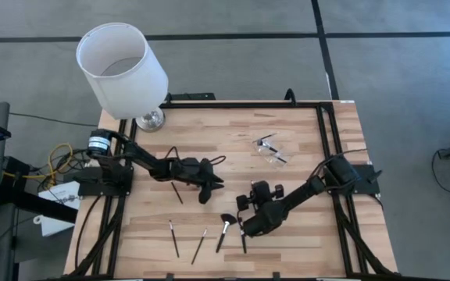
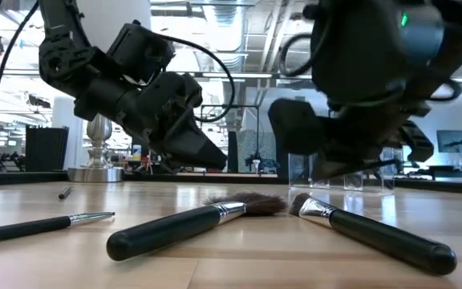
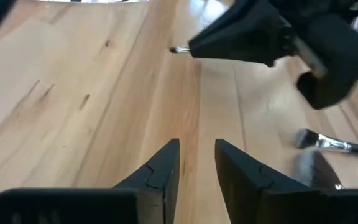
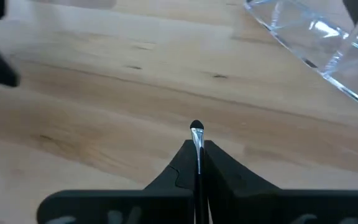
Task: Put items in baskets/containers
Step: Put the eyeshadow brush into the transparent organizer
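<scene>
My right pincer (image 4: 197,163) is clamped on a slim makeup brush with a silver ferrule and a tiny dark tip (image 4: 196,138); the brush pokes out between the closed fingers, over bare wood.

The small clear, glassy container (image 1: 272,150) sits on the pale wooden plank surface (image 1: 233,133) toward 1 o'clock from that pincer, well apart from it. Thin black brushes (image 1: 269,145) lie inside it; I cannot count them.

My left pincer (image 3: 197,163) hangs low over the middle of the surface, jaws slightly apart, nothing between them. One thin black brush (image 1: 176,192) lies just beside that arm.

At 6 o'clock on the surface lie three slim black-handled brushes (image 1: 173,237) and a black brush with a wide fluffy head (image 1: 225,229).

A white cylindrical lampshade (image 1: 122,69) on a silver base stands at 11 o'clock.
</scene>
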